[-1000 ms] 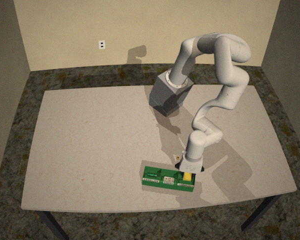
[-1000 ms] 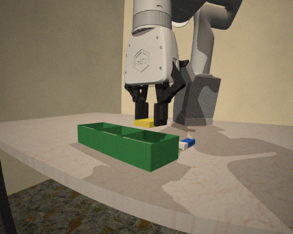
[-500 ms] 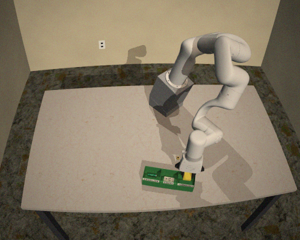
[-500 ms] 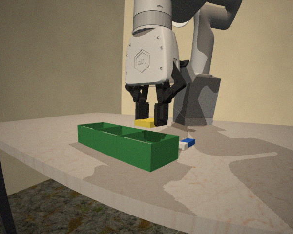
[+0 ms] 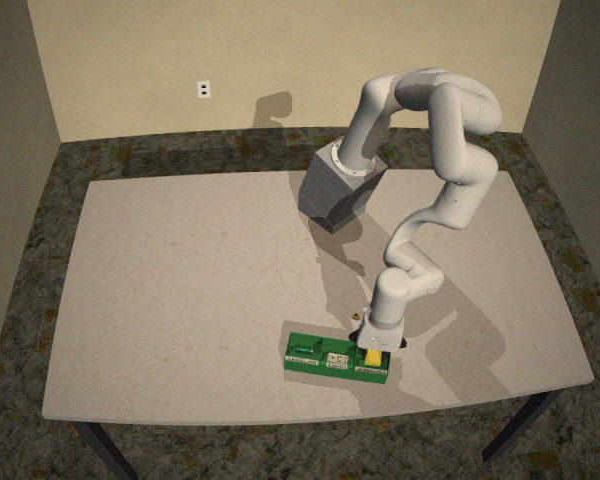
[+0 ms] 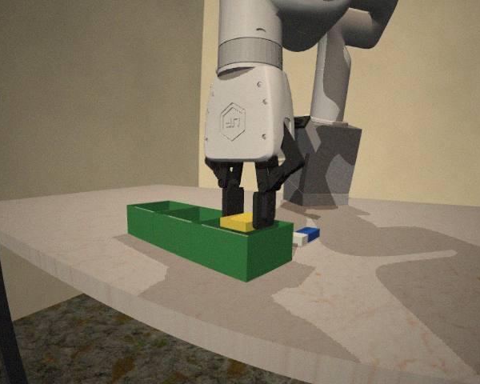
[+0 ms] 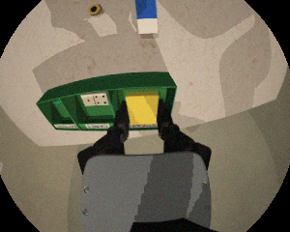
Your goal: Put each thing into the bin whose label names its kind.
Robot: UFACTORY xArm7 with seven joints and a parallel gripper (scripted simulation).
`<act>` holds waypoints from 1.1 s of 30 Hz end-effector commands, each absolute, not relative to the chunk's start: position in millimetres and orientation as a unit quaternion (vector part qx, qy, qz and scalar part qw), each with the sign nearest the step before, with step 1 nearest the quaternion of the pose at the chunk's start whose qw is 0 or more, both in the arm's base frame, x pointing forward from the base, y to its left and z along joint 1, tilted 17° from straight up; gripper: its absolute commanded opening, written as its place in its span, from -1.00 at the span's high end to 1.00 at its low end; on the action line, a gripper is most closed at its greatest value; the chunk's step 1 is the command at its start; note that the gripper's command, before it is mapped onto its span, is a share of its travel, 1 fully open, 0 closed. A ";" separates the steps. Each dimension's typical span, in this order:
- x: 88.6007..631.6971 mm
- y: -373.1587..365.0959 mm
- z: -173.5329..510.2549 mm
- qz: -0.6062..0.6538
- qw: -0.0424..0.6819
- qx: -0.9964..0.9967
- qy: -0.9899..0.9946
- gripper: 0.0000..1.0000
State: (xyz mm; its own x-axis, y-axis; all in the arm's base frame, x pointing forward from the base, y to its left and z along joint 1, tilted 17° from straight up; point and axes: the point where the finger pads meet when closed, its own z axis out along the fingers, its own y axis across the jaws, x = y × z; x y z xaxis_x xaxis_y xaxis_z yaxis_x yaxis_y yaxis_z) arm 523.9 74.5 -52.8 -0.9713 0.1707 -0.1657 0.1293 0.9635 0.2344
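My gripper [image 5: 373, 356] [image 6: 247, 221] [image 7: 142, 107] is shut on a flat yellow block [image 5: 374, 357] [image 6: 237, 222] [image 7: 141, 108]. It holds the block at rim height inside the right compartment of the green three-part bin [image 5: 310, 365] [image 6: 198, 243] [image 7: 74, 96]. The middle compartment holds a white die-like piece [image 5: 337, 358] [image 7: 95, 100]. The left compartment holds a green item [image 5: 303, 348]. A blue and white eraser [image 6: 306, 236] [image 7: 145, 11] lies on the table just behind the bin. A small brass nut [image 5: 355, 314] [image 7: 94, 10] lies on the table nearby.
The arm's grey base block [image 5: 336, 191] [image 6: 322, 165] stands at the back of the table. The bin sits near the table's front edge [image 5: 310, 418].
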 end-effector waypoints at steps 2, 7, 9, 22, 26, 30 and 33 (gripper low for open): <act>527.6 75.9 -60.8 0.112 0.095 0.076 0.986 1.00; 529.2 77.6 -68.5 0.112 0.095 0.076 0.986 1.00; 529.6 78.0 -70.4 0.112 0.095 0.076 0.986 1.00; 531.1 79.6 -77.5 0.112 0.095 0.076 0.986 1.00; 531.0 79.6 -77.5 0.112 0.095 0.076 0.986 1.00; 531.1 79.6 -77.4 0.112 0.095 0.076 0.986 0.07; 531.0 79.6 -77.5 0.112 0.095 0.076 0.986 0.07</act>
State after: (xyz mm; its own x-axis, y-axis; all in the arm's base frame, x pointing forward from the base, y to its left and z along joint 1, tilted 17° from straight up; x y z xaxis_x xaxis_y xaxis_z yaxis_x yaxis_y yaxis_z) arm 529.6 80.2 -79.0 -0.9712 0.1707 -0.1665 0.1291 0.9635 0.2346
